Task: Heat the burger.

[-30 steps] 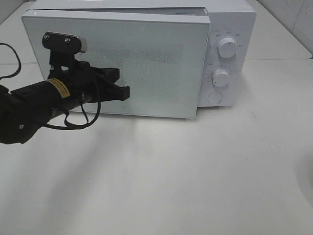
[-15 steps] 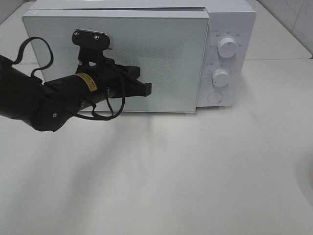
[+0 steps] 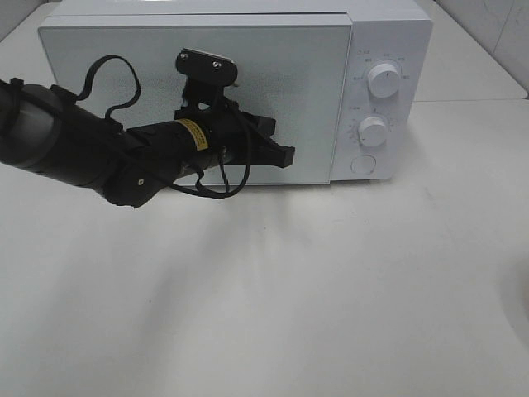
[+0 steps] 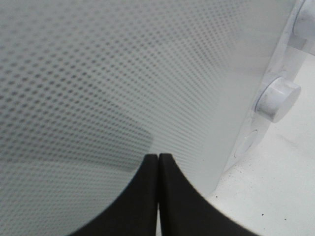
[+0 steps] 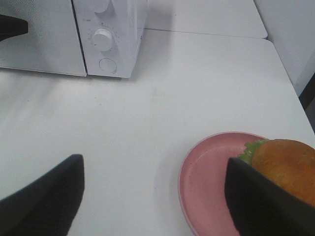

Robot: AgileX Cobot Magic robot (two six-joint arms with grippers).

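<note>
From the high camera, the microwave (image 3: 240,91) sits along the far edge of the tabletop (image 3: 331,289), its door (image 3: 124,74) flush with the body, and the left gripper (image 3: 277,153) is right up against the door's lower part, close to the control panel with its two dials (image 3: 387,80); no burger shows here. At the left wrist, the two black fingers (image 4: 142,196) are pressed together with only a hairline seam between them, nothing held, tips at the dotted glass of the door. Over to the right wrist: the right gripper (image 5: 152,194) hangs with its jaws spread wide and empty, and there's the burger (image 5: 285,167), sitting on the pink plate (image 5: 211,182) near the tabletop's right edge, well apart from the microwave. So the oven looks shut while the food is outside it. By my reading, nearly everything is done: burger out, door pushed shut, only the left arm still to back away.
</note>
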